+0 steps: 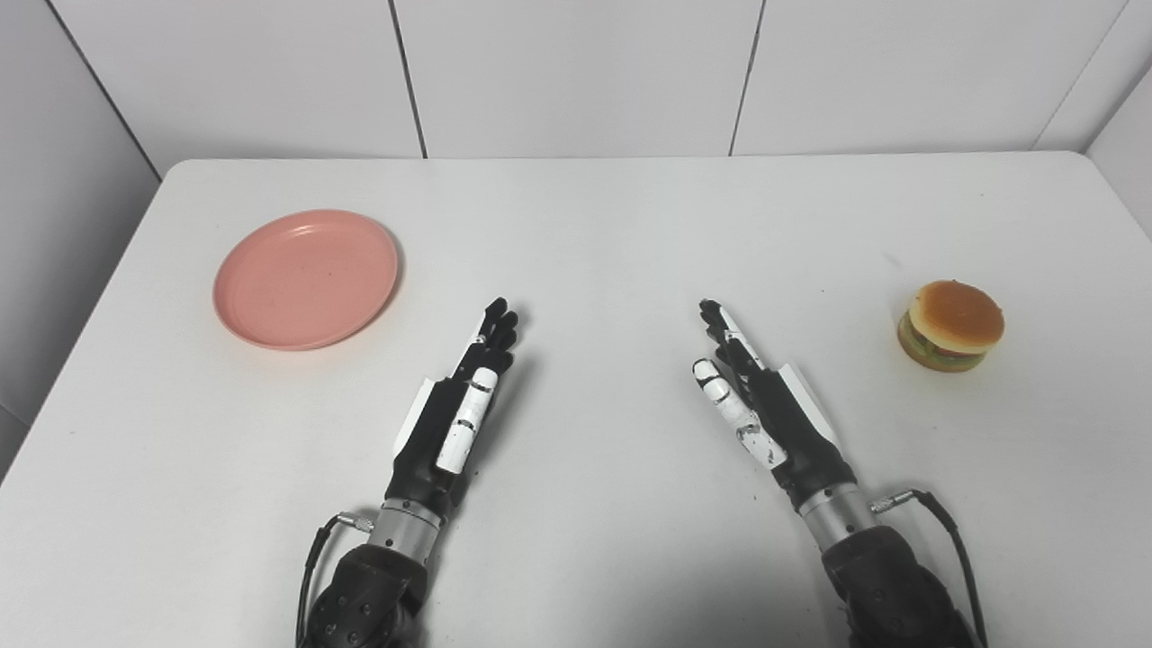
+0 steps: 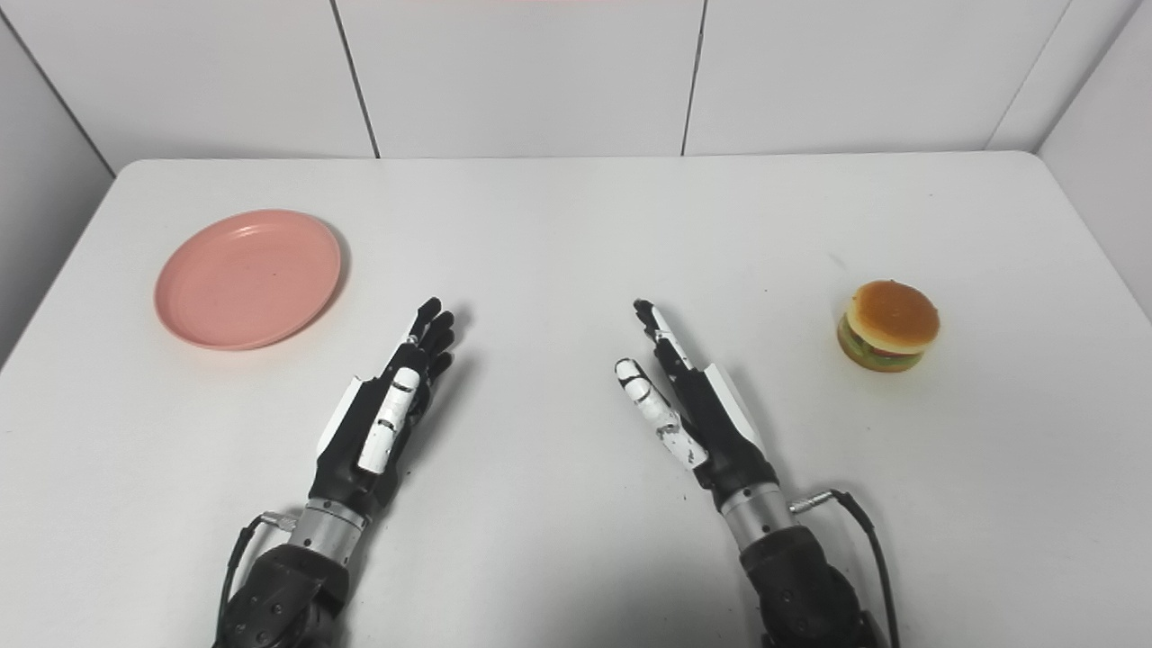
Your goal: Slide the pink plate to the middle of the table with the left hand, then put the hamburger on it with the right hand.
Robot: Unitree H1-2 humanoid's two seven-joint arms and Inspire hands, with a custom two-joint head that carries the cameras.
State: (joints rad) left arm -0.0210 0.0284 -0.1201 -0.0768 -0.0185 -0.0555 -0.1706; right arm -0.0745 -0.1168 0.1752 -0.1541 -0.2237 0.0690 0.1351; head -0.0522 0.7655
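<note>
Pink plate (image 1: pixel 306 279): round, smooth, shallow-rimmed; hamburger (image 1: pixel 951 325) glossy.

Empty pink plate (image 1: pixel 306 279) far left, hamburger (image 1: pixel 951 325) far right.

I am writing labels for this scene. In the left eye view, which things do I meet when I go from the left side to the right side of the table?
pink plate → left hand → right hand → hamburger. All four are apart from each other on the white table; both hands are open and hold nothing.
</note>
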